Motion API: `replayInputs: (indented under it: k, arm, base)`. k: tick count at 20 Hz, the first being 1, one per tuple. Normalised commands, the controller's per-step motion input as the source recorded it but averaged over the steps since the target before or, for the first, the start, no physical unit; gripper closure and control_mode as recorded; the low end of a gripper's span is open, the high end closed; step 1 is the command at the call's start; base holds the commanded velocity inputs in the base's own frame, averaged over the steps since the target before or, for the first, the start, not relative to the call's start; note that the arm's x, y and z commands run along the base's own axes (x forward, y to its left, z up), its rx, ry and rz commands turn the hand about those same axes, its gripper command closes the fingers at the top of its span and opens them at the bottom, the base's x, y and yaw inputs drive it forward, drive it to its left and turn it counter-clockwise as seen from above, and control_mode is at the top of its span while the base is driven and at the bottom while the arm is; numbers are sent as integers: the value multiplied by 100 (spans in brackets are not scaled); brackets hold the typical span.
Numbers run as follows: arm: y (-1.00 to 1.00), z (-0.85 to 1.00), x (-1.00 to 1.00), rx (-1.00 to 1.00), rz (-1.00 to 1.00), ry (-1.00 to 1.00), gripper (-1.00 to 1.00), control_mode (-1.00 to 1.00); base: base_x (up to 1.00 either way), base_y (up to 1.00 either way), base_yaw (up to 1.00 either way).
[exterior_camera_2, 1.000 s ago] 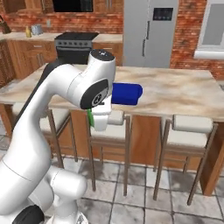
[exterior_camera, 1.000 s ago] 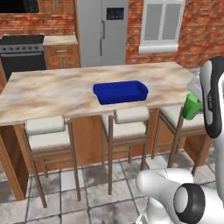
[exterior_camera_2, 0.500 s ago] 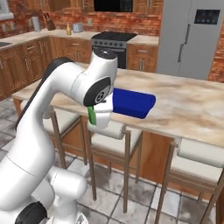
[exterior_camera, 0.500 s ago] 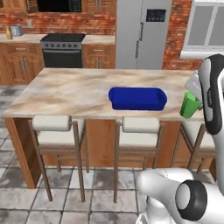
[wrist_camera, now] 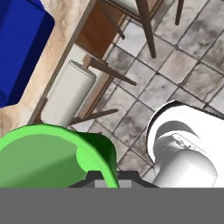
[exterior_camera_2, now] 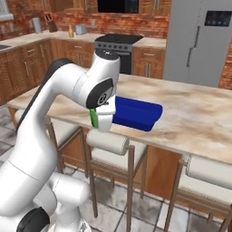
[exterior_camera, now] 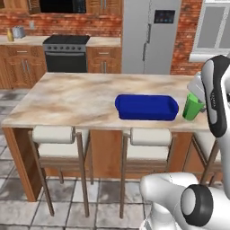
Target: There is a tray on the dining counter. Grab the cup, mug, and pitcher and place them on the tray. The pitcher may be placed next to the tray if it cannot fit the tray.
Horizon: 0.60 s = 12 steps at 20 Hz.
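Cushioned stools tucked under the counter, black stove, steel fridge, grey tiled floor.

1. Green cup: upper rim partly hidden by the hand in the left base view.
2. Right base view: cup is just a green sliver beside the hand.
3. Hand view: cup cut by bottom band; tray cut at left edge.
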Motion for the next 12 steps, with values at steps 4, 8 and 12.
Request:
replayInputs:
  k: [4,8,12]
  arm:
    - [0,0,0,0,0,0,100,100]
    - [0,0,0,0,0,0,100,100]
    - [0,0,0,0,0,0,100,100]
  base:
    - [48,65,-18]
    - [41,53,-21]
    - [54,7,-8]
